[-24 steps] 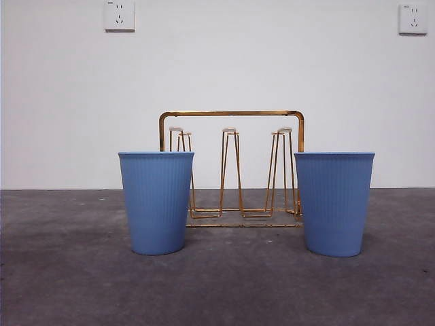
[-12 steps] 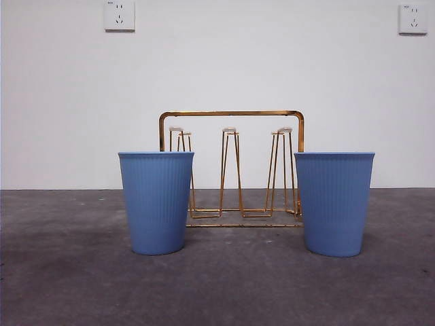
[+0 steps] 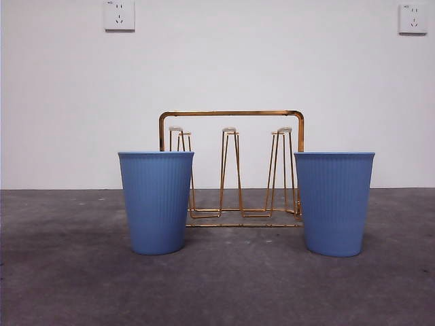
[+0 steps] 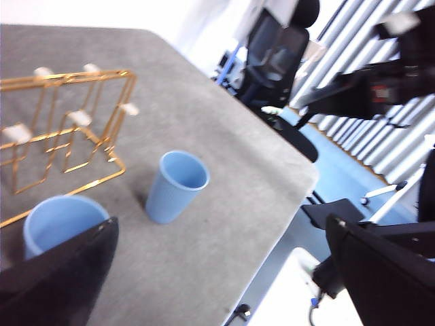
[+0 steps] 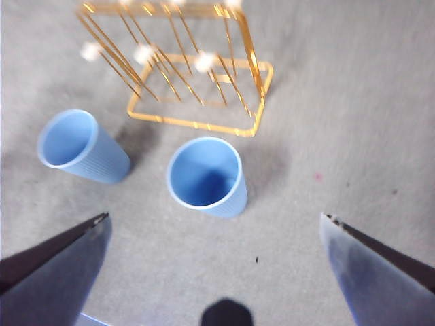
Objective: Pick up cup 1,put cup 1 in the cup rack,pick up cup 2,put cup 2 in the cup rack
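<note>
On the left of the grey bench [image 3: 224, 285] stands a blue ribbed cup [image 3: 156, 202], upright and open at the top. Behind it, and between it and its twin, sits the cup rack [image 3: 231, 170], a thin gold wire frame with an arched handle over the top and narrow upright loops capped in pale tips. All of its loops are bare. The rack rises above both cups, and from the front each cup overlaps one end of its base. On the right stands the second blue cup [image 3: 334, 203], also upright, the same shape and shade as the first. Both cups rest on the bench in front of the rack, well apart from each other.

On the white wall behind, one socket [image 3: 119, 15] sits high on the left and another socket [image 3: 412, 18] high on the right.

Neither arm shows in the front view. From above, the left end effector [image 4: 224, 272] hangs over the bench edge with its two black jaws spread wide and nothing between them; an office chair [image 4: 275, 54] stands beyond the bench. The right end effector [image 5: 214, 251] hovers above the cup nearer to it, jaws likewise wide apart and holding nothing, with the rack lying just beyond the cups.
</note>
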### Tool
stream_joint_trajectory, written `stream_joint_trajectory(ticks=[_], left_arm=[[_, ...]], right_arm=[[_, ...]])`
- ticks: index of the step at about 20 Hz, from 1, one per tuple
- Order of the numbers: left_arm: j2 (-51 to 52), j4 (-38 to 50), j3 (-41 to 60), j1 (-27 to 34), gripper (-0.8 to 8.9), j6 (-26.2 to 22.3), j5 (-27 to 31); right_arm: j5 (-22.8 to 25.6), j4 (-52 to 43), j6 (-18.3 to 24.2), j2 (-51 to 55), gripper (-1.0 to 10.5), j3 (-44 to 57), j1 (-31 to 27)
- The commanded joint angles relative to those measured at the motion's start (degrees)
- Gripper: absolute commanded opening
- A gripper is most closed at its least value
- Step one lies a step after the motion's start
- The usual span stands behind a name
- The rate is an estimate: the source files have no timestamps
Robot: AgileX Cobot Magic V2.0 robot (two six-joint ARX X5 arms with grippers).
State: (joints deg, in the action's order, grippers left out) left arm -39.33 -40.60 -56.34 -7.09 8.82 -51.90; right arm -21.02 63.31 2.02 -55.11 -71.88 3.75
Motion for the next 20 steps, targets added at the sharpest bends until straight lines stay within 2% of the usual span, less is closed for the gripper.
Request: stream_joint_trajectory(ticks=[1,5,8,11,16,18,20], left_arm=[[-1.0,2.3,-0.1,-0.2,6.69,1.7,-2.2],[-3.3,4.5,-0.1,-1.2,6.69,2.1,-4.2],[-5.1,4.5,-0.1,-2.0,6.69,2.1,-4.3],[-6.0,4.5,-0.1,-2.6,6.69,2.1,-4.3],[-6.5,6.2,-0.1,-2.8,6.69,2.6,-4.7],[-6.6,6.6,-0.1,-3.1,6.69,3.2,-5.5],[-6.6,6.6,-0.1,-3.5,6.69,3.2,-5.5]], right_arm=[[0.0,-0.5,-1.3,-6.3,5.4,-1.0,0.2],[1.4,-1.7,-2.0,-19.1,5.4,-2.2,4.5],[6.4,-4.6,-2.1,-27.3,5.4,-2.6,9.0],[11.1,-6.9,-3.2,-32.7,5.3,-2.6,11.5],[13.6,-10.3,-5.0,-38.8,5.2,-2.6,13.9],[13.8,-11.1,-5.1,-40.5,3.8,-2.6,14.1],[13.5,-12.1,-5.6,-41.5,2.9,-2.6,14.3]])
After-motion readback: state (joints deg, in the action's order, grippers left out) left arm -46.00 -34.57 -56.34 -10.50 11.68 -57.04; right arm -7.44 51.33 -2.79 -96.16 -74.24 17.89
